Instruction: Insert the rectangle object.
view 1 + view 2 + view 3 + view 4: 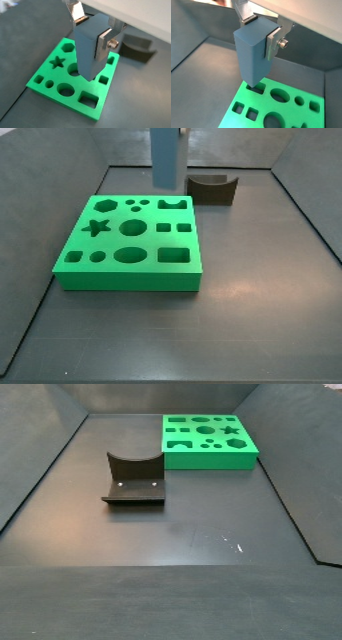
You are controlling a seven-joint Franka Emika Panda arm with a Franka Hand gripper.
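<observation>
Jaws of the gripper [93,31] are closed on the upper end of the rectangle object [89,47], silver fingers [105,42] pressed against its flat sides, as both wrist views show. That steel-blue block [252,50] hangs upright, its lower end high above the green board [271,105]. In a side view the block [164,158] stands at twelve o'clock of the board [130,236], above its far edge. A dark brown block [213,189] with a curved notch sits on the desk [254,298] at about two o'clock from the board, apart from it. In a side view this block [134,480] lies near the middle of the desk, the board [205,438] beyond it.
</observation>
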